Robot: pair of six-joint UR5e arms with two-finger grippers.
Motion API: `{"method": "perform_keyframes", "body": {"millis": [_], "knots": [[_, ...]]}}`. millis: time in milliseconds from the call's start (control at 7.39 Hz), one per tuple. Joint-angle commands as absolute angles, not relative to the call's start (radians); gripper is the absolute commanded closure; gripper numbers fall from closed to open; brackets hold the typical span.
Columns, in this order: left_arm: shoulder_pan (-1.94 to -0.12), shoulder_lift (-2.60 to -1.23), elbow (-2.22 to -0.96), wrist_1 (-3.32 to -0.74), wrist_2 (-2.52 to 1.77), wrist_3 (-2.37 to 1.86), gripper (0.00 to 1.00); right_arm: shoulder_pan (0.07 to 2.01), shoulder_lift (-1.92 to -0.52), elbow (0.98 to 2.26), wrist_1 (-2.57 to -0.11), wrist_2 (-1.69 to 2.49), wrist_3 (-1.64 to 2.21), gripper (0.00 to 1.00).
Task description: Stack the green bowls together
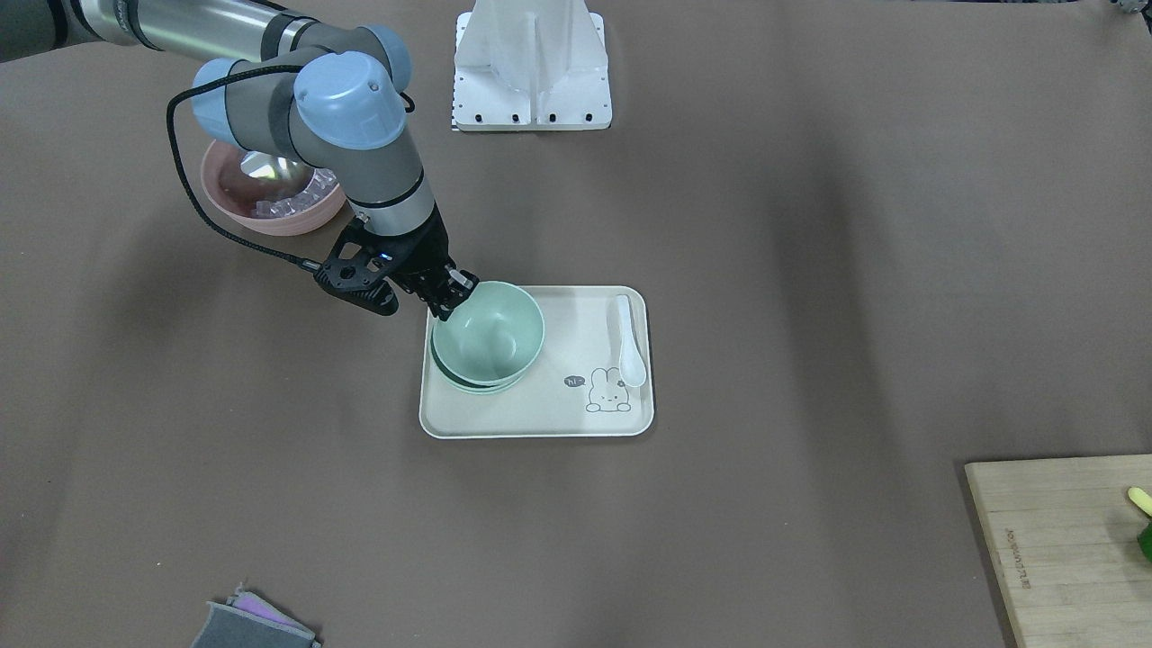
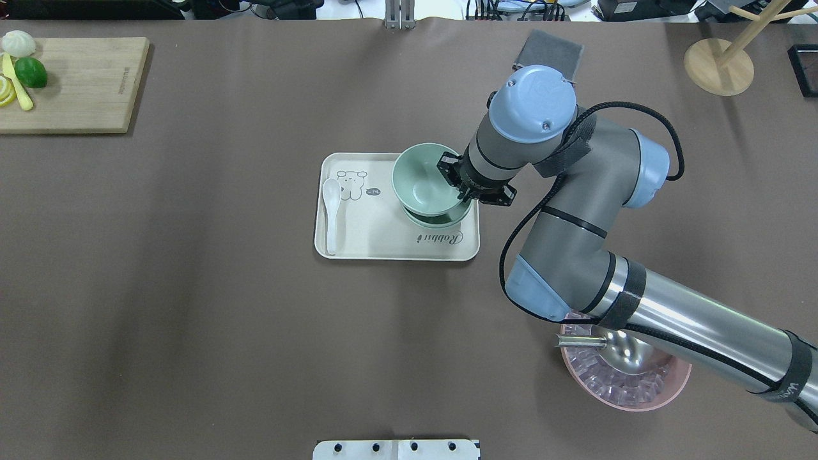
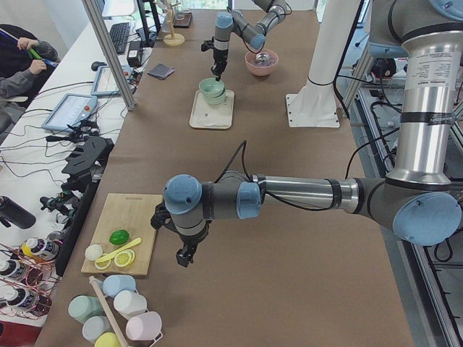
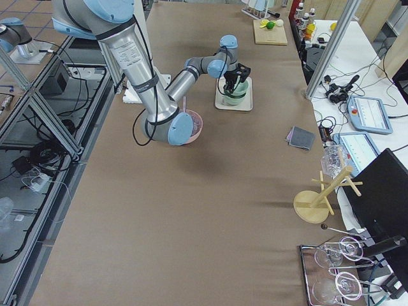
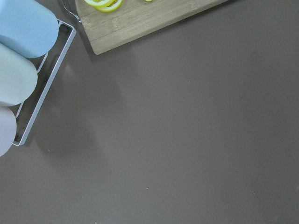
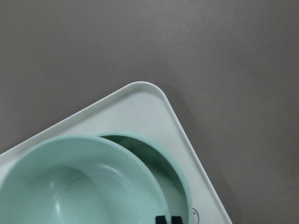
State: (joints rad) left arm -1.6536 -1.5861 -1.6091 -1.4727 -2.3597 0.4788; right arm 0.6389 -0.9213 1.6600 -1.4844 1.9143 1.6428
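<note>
A pale green bowl (image 1: 490, 331) hangs slightly tilted over one other green bowl (image 1: 475, 385), which sits on the left part of a cream tray (image 1: 540, 416). My right gripper (image 1: 450, 299) is shut on the top bowl's rim (image 2: 422, 179) at the side nearest the arm. In the right wrist view the top bowl (image 6: 70, 186) sits off-centre over a lower bowl (image 6: 174, 186). My left gripper (image 3: 184, 256) shows only in the exterior left view, above bare table by the cutting board. I cannot tell whether it is open or shut.
A white spoon (image 1: 627, 342) lies on the tray's other end. A pink bowl (image 2: 626, 383) with a metal scoop sits under my right arm. A cutting board (image 2: 77, 83) with fruit, a grey cloth (image 2: 548, 56) and a wooden stand (image 2: 719, 64) lie at the table's edges.
</note>
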Motion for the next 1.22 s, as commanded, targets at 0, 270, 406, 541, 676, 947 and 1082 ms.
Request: {"method": "perform_keyframes", "body": {"millis": [0, 270, 406, 541, 676, 947, 1082], "knots": [[-1.654, -1.586, -1.609, -1.473, -2.361, 0.479, 0.01, 0.632, -0.927, 1.658, -1.486, 1.908, 1.641, 1.00], [-1.654, -1.586, -1.612, -1.473, -2.361, 0.479, 0.01, 0.632, -0.931, 1.657, -1.497, 1.908, 1.641, 1.00], [-1.654, -1.586, -1.612, -1.473, -2.361, 0.479, 0.01, 0.632, -0.933, 1.657, -1.499, 1.907, 1.641, 1.00], [-1.654, -1.586, -1.612, -1.473, -2.361, 0.479, 0.01, 0.627, -0.936, 1.657, -1.499, 1.902, 1.641, 1.00], [-1.654, -1.586, -1.612, -1.473, -2.361, 0.479, 0.01, 0.627, -0.936, 1.657, -1.499, 1.901, 1.641, 1.00], [-1.654, -1.586, -1.611, -1.473, -2.361, 0.479, 0.01, 0.626, -0.936, 1.655, -1.499, 1.901, 1.641, 1.00], [-1.654, -1.586, -1.609, -1.473, -2.361, 0.479, 0.01, 0.624, -0.936, 1.654, -1.499, 1.901, 1.641, 1.00]]}}
